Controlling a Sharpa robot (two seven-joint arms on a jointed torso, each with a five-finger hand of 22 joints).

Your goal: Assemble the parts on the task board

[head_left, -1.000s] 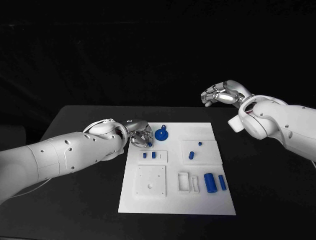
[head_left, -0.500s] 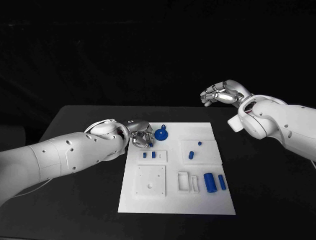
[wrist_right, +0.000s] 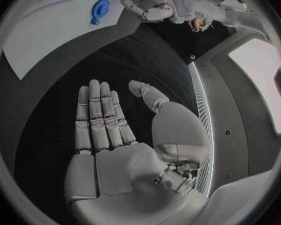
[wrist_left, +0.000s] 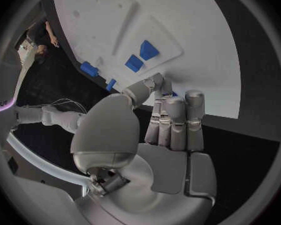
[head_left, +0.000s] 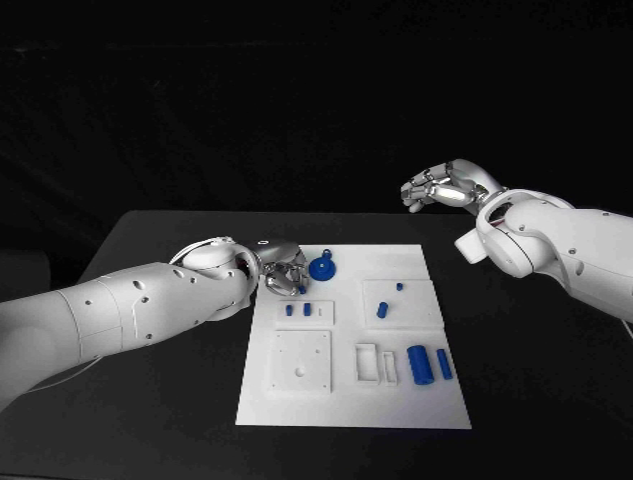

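The left hand (head_left: pixel 276 268) hangs over the far left corner of the white task board (head_left: pixel 403 405), its fingers (wrist_left: pixel 176 120) curled nearly shut on a small blue part, just beside a round blue part with a tab (head_left: pixel 323 269) and two small blue parts (head_left: pixel 300 311) in a recessed block. The right hand (head_left: pixel 443 187) is lifted well clear beyond the board's far right corner, fingers (wrist_right: pixel 103 116) extended and empty. Blue cylinders (head_left: pixel 430 364) lie on the board near its right edge.
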